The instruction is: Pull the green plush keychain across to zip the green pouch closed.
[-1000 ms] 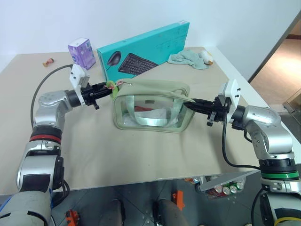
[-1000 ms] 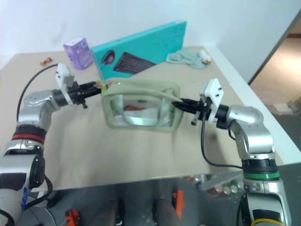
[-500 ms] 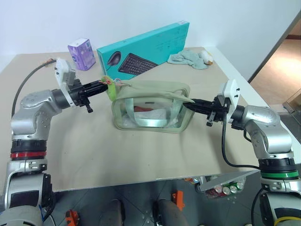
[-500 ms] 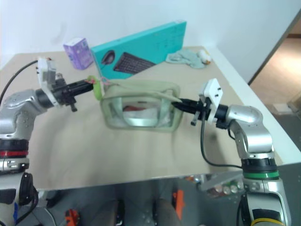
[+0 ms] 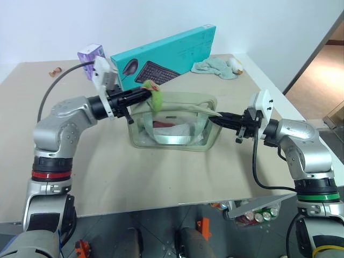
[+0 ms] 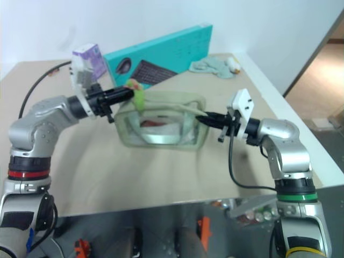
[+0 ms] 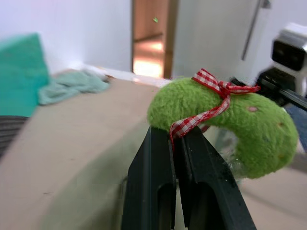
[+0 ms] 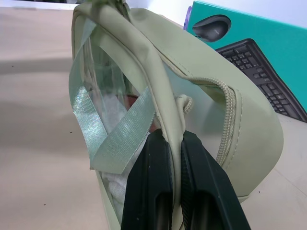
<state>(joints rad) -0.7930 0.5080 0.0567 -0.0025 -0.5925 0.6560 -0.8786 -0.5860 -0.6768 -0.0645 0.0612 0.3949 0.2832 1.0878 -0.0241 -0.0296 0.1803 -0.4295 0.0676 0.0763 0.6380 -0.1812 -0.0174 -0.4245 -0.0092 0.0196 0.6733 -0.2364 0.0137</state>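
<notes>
Pale sage-green fabric pouch with clear panels (image 5: 173, 123), on beige table (image 5: 161, 172). Left gripper (image 5: 146, 94) clamped on fuzzy bright green plush keychain (image 7: 230, 122) above the pouch's top. Right gripper (image 5: 214, 119) clamped on pouch's end strap.

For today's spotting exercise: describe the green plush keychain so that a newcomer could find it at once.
Start at the long teal keyboard box at the back of the table. Just in front stands the green pouch. Over its left top edge the left tool grips the green plush keychain: bright green, fuzzy, with a red checked ribbon.
</notes>
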